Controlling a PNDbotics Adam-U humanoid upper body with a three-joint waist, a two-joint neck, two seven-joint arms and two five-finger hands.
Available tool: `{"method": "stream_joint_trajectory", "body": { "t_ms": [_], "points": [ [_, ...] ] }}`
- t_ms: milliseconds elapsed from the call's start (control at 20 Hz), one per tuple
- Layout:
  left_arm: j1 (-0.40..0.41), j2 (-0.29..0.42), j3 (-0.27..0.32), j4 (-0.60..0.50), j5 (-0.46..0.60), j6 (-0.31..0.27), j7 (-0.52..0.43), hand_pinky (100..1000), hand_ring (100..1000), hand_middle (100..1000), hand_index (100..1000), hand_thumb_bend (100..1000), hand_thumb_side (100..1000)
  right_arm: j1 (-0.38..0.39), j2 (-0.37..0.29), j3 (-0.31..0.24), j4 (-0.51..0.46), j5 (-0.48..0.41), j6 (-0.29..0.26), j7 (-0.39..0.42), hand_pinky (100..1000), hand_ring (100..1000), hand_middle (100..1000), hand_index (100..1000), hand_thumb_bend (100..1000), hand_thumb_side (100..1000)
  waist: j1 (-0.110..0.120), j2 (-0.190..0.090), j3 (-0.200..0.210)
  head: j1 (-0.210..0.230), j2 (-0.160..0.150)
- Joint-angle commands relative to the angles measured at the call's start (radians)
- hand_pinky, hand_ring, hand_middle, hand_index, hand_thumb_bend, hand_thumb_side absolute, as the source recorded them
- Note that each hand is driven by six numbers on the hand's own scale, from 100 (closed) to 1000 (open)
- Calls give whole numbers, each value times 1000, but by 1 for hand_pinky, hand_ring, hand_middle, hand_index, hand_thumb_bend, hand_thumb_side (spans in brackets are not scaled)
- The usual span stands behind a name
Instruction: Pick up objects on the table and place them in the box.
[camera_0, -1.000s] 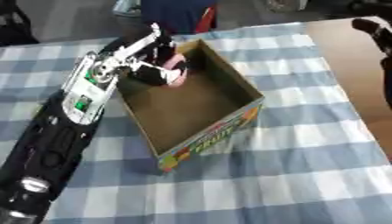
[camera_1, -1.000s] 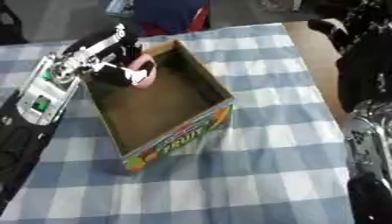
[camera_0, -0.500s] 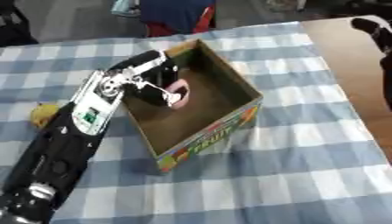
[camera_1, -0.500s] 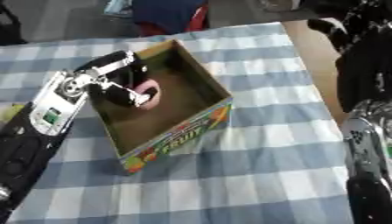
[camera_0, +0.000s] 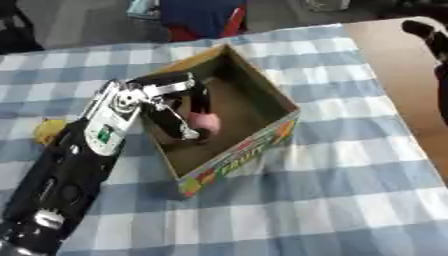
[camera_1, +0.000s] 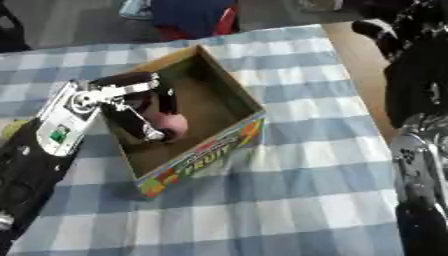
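An open cardboard box (camera_0: 248, 151) with a colourful fruit print on its side stands on the blue and white checked cloth. My left hand (camera_0: 171, 105) reaches over the box's left wall and down inside. Its fingers curl round a small pink object (camera_0: 208, 121), which sits low, near the box floor. A yellow object (camera_0: 48, 131) lies on the cloth left of my left forearm, partly hidden by it. My right hand (camera_1: 387, 31) hangs dark at the upper right, well away from the box.
Bare brown tabletop (camera_0: 394, 65) runs along the right of the cloth. My right arm (camera_1: 420, 150) fills the right edge of the right eye view. Something blue and red (camera_0: 203, 15) stands beyond the table's far edge.
My left hand has come down from the box's far left rim into the box, carrying the pink object with it. The right arm has stayed put.
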Motion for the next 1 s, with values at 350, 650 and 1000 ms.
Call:
{"method": "stream_joint_trajectory", "body": {
  "t_ms": [350, 650, 1000],
  "points": [
    [-22, 27, 26, -60, -45, -31, -10, 346, 743, 662, 895, 702, 296, -8, -8, -7, -27, 0, 3, -16, 680, 691, 607, 736, 100, 1000, -1, -26, 2, -4, 3],
    [-32, 53, 64, -165, -77, -31, 105, 336, 737, 648, 884, 721, 414, -7, -9, -11, -28, -2, -2, -28, 680, 689, 605, 734, 100, 1000, -3, -31, 7, -3, 6],
    [-41, 130, 129, -320, 17, 16, 298, 312, 704, 594, 851, 755, 478, -4, -7, -13, -28, -5, -7, -38, 679, 688, 604, 734, 100, 1000, -11, -39, 11, -9, 12]
  ]
}}
